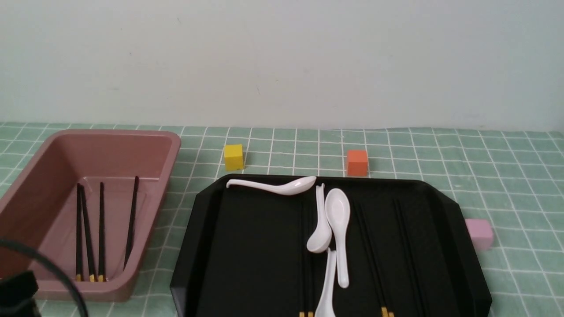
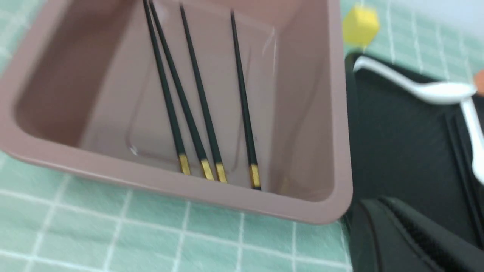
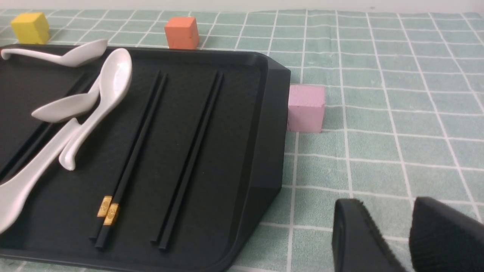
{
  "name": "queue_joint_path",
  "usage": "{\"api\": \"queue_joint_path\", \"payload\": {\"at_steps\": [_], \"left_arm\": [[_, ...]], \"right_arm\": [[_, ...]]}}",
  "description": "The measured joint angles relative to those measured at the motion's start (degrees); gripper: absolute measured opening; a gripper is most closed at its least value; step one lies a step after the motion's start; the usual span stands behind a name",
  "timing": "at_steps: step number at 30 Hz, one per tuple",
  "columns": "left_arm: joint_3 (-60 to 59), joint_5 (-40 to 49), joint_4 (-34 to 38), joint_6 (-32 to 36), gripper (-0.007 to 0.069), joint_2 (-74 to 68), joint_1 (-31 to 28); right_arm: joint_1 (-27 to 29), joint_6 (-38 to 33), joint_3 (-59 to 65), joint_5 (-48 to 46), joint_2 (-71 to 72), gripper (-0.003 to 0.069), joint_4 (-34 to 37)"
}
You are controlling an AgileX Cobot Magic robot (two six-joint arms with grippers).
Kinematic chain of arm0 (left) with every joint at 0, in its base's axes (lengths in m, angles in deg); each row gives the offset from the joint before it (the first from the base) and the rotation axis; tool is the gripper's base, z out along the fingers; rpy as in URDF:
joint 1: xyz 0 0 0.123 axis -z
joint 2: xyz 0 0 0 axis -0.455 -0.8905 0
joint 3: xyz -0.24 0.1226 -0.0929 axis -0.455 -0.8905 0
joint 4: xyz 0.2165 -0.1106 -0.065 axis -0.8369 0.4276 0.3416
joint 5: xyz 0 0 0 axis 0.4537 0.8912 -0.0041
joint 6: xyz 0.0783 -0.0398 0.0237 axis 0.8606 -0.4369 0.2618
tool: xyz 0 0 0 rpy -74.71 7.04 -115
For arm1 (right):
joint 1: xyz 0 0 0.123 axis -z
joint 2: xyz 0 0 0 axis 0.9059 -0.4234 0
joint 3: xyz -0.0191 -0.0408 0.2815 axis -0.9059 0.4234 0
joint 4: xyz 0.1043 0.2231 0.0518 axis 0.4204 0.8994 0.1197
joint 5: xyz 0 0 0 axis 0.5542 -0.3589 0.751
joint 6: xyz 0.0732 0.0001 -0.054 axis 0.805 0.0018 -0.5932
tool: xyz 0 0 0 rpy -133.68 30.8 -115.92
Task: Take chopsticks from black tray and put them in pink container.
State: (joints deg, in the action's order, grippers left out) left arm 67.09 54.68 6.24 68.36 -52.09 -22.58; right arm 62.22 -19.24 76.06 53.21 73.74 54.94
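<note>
Right gripper (image 3: 406, 234): its two black fingers stand apart with bare cloth between them, holding nothing. It hangs over the green checked tablecloth (image 3: 397, 124), off the black tray's (image 3: 264, 151) outer side, well apart from the chopsticks.

Left gripper (image 2: 412, 238): only one dark, ribbed finger shows in the left wrist view, and only a dark corner in the front view. It is clenched, holding nothing. It sits at the near left corner of the pink container (image 2: 227, 196).

Writing: none legible on any object. The gold ends of one tray pair (image 3: 107, 210) carry a faint pattern, too small to read.

Chopsticks in the container (image 1: 90, 229): four sticks lie on the floor of the bin, gold ends toward the robot. Three lie close together and one stands slightly apart, toward the tray.

Chopsticks on the tray: two pairs lie lengthwise on the right half. A third pair (image 1: 307, 264) lies mid-tray, partly under the white spoons (image 1: 338, 220).

Surroundings: a yellow cube (image 1: 233, 157) and an orange cube (image 1: 357, 162) sit beyond the tray. A pale pink cube (image 1: 479, 232) sits just beside its right edge.
</note>
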Motion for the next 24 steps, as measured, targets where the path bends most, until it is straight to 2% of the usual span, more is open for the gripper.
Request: {"api": "queue_joint_path", "payload": {"at_steps": [6, 11, 16, 24], "left_arm": [[-12.0, -2.9, -3.3, 0.0, -0.0013, 15.0, 0.0], [-16.7, -2.4, -3.7, 0.0, -0.0012, 24.4, 0.0], [-16.9, 1.6, -3.8, 0.0, -0.0012, 25.9, 0.0], [-17.0, 2.2, -3.9, 0.0, -0.0008, 25.9, 0.0]], "right_arm": [[0.0, 0.0, 0.0, 0.0, 0.0, 0.0240, 0.0], [0.0, 0.0, 0.0, 0.0, 0.0, 0.0240, 0.0], [0.0, 0.0, 0.0, 0.0, 0.0, 0.0240, 0.0], [0.0, 0.0, 0.0, 0.0, 0.0, 0.0240, 0.0]]}}
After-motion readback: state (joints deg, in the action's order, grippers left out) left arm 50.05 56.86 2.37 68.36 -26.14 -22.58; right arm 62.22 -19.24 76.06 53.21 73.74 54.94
